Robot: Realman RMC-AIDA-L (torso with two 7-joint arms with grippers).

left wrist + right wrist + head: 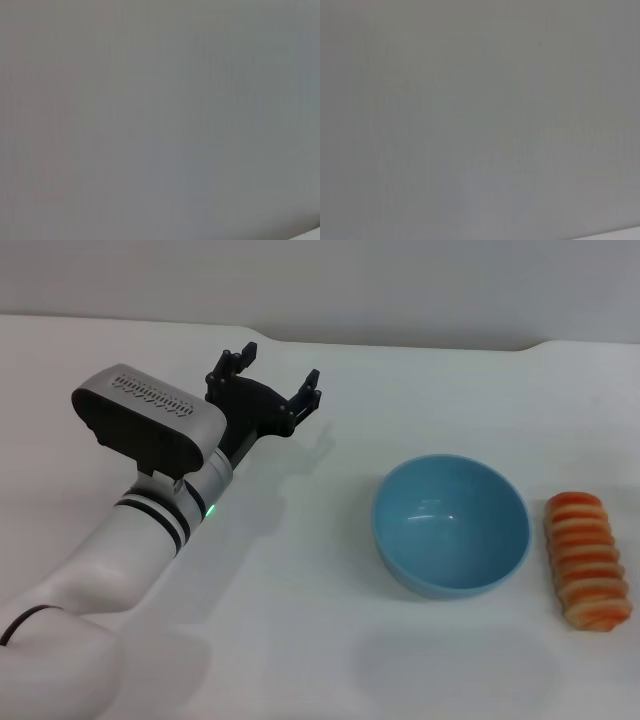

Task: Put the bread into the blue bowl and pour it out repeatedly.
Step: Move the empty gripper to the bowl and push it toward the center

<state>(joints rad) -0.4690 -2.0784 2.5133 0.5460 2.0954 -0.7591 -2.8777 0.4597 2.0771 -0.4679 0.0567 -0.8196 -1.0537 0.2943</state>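
While bread (588, 560) lies beside bowl (451, 525).

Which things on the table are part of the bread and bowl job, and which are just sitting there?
Part of the job:
bread, lying on the table right of the bowl
blue bowl, upright and empty
left gripper, open, over the table left of the bowl

Just lying about:
nothing else on the white table
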